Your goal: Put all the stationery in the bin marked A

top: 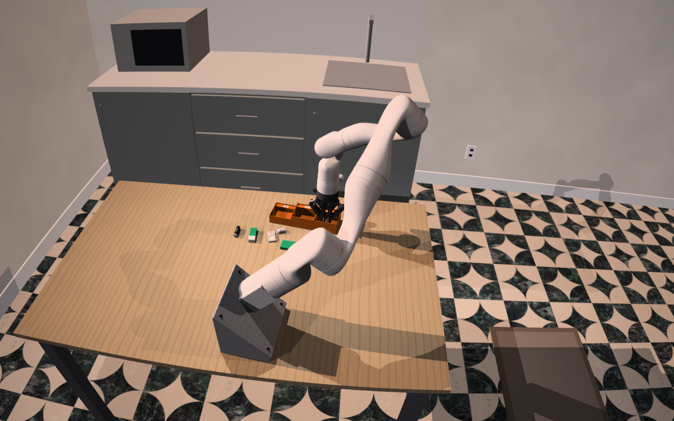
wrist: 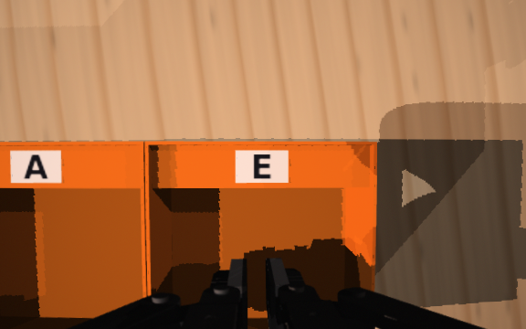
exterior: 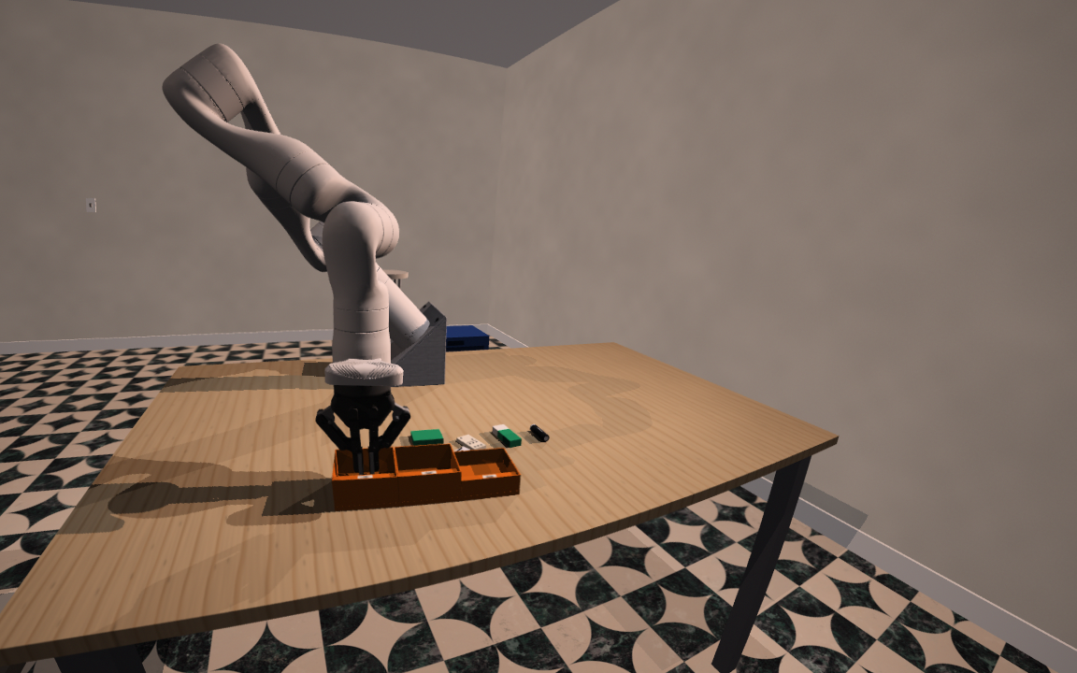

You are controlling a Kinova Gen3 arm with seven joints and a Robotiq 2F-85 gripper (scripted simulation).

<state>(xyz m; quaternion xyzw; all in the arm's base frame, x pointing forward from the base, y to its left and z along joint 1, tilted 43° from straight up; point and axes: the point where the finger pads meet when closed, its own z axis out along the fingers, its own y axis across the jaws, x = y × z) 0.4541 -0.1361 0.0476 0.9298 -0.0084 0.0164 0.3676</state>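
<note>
Around: kitchen counter (top: 255, 78) along the far wall with a microwave (top: 158, 39) on it and a sink (top: 367, 75) set in, plus a brownish chair (top: 543, 366) near the right corner of the tabletop (top: 145, 293).
In the way: the arm's own forearm (top: 363, 188) crosses in front of the right end of the bin row in the top view, so that end is partly hidden there.
Loose stuff: a little row on the tabletop just near of the bins, all apart from each other: a black cylinder (top: 237, 230), a green-and-white block (top: 252, 234), a white piece with dots (top: 272, 235), a small grey thing (top: 281, 230) too tiny to identify, and a green block (top: 286, 244).
Bins: three orange ones side by side, touching, standing flat.
Bin A (wrist: 57, 228): middle one, nothing visible in the part the wrist view shows.
Bin E (wrist: 263, 219): end one, looks bare inside apart from shadow.
Third bin (exterior: 488, 470): label too small to read, nothing seen inside.
End effector (wrist: 256, 285): fingers nearly together with only a slim gap, gripping nothing, dipped down into bin E, not over A.
</note>
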